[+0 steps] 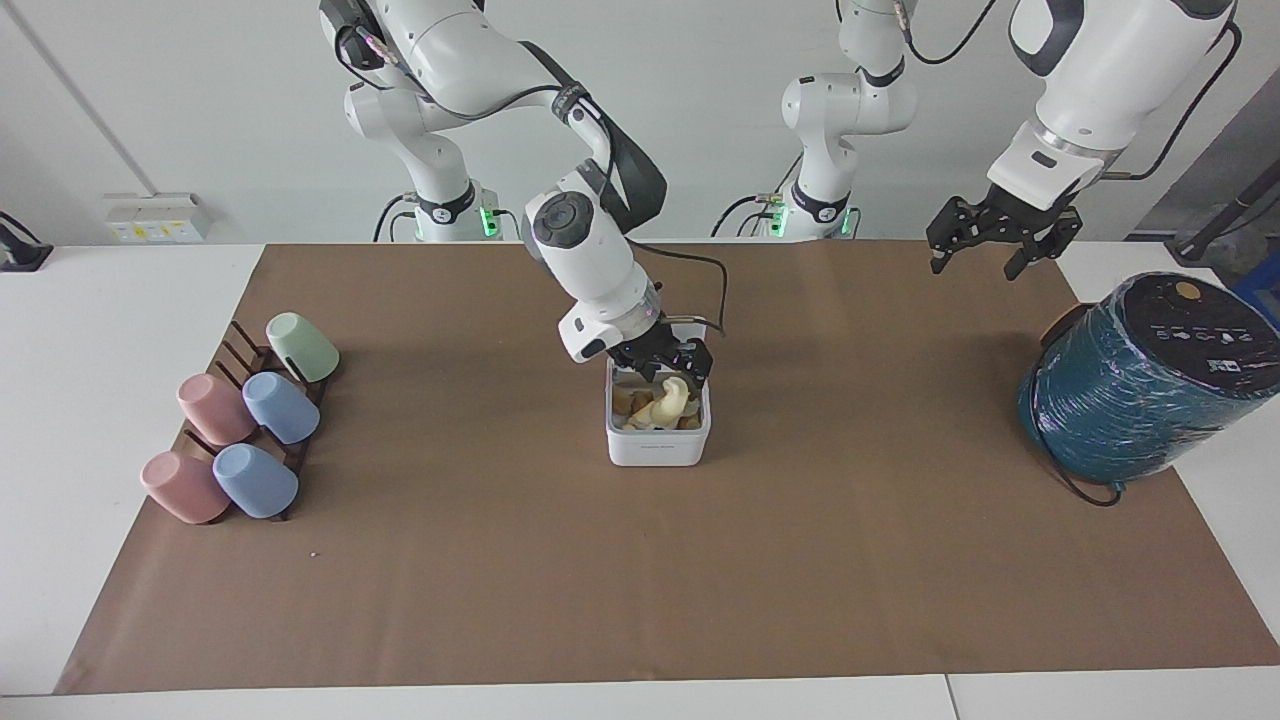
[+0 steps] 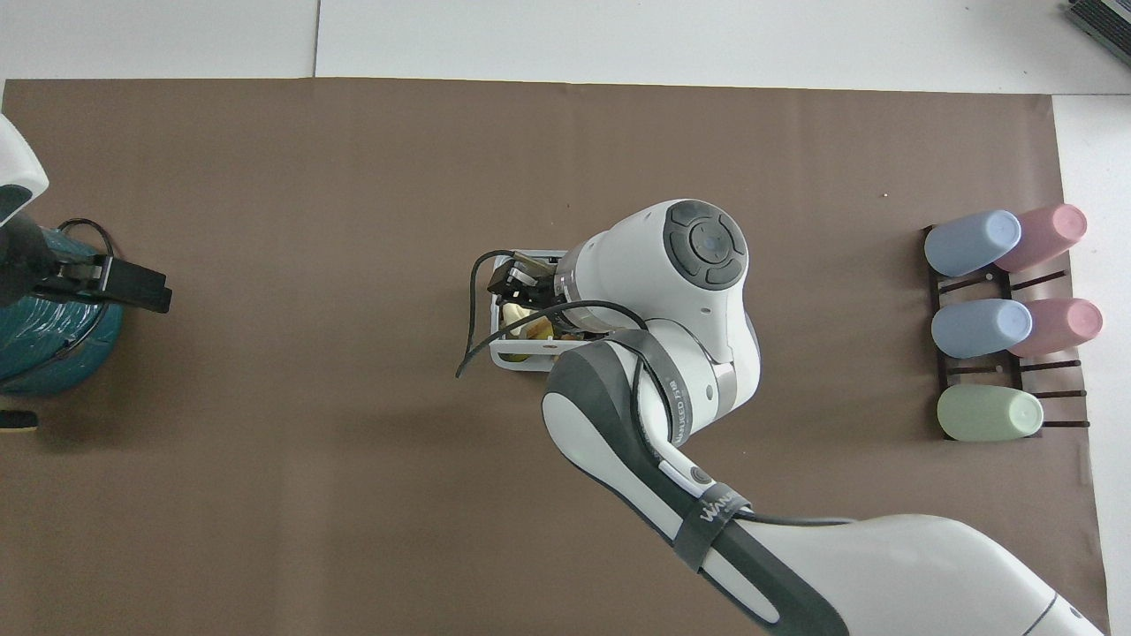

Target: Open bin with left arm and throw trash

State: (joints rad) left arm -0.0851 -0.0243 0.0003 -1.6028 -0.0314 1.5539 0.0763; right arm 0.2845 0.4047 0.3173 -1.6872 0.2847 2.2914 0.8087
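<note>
the bin [image 1: 657, 428] sits mid-desk on the brown mat [image 1: 640, 560] with its lid up at the twelve o'clock edge in the facing view, so the opening step looks done. inside it lies a heap of pale and brownish scraps, and one cream piece of trash [image 1: 670, 400] rests on top of that heap. the right pincer [image 1: 668, 366] hangs just over the bin's twelve o'clock rim, its fingers spread apart and holding nothing, with the cream piece directly under them; i judge this piece delivered. no loose trash shows on the mat around the bin, so the throwing seems finished or nearly so, though whether more is meant to follow cannot be told. what is left is probably clearing the right arm away and perhaps shutting the lid. the left pincer [image 1: 996, 240] waits in the air, released and empty, over the mat near the teal wrapped cylinder [image 1: 1140, 385] at about three o'clock from the bin. pastel cups [image 1: 245, 430] lie on a rack at nine o'clock.
</note>
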